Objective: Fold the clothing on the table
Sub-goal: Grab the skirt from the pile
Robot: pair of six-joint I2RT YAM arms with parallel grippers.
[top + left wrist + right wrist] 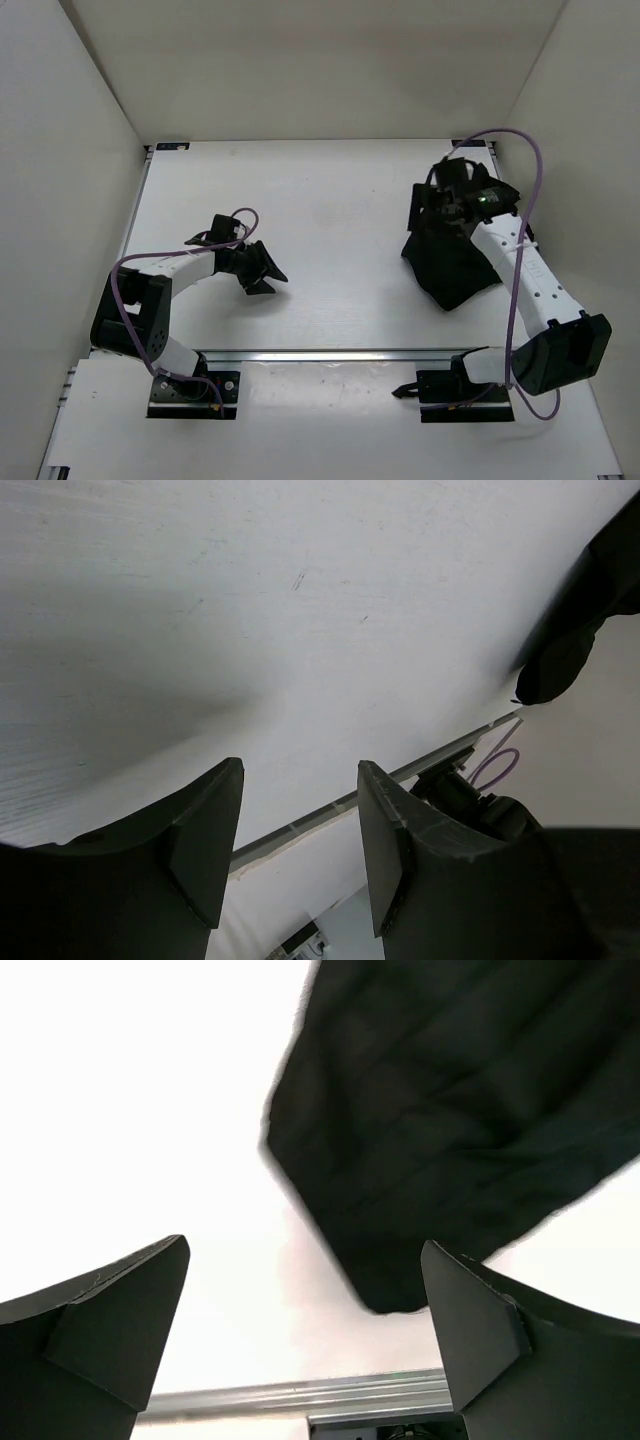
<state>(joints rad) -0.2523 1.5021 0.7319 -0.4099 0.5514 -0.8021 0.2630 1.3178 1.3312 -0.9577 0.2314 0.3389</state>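
The clothing (452, 272) lies bunched at the table's (320, 190) 3 o'clock, the right gripper (305, 1245) above it with jaws wide apart and empty, probably to seize an edge, while the left gripper (300, 768) sits at 9 o'clock, likewise spread.

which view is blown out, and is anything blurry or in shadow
Right wrist: the table is blown out to pure white, and the clothing has soft, smeared edges. Left wrist: a broad grey shadow lies over the table, whose grain shows. Top external: even light, only faint shadows, the clothing a flat black with no folds readable.
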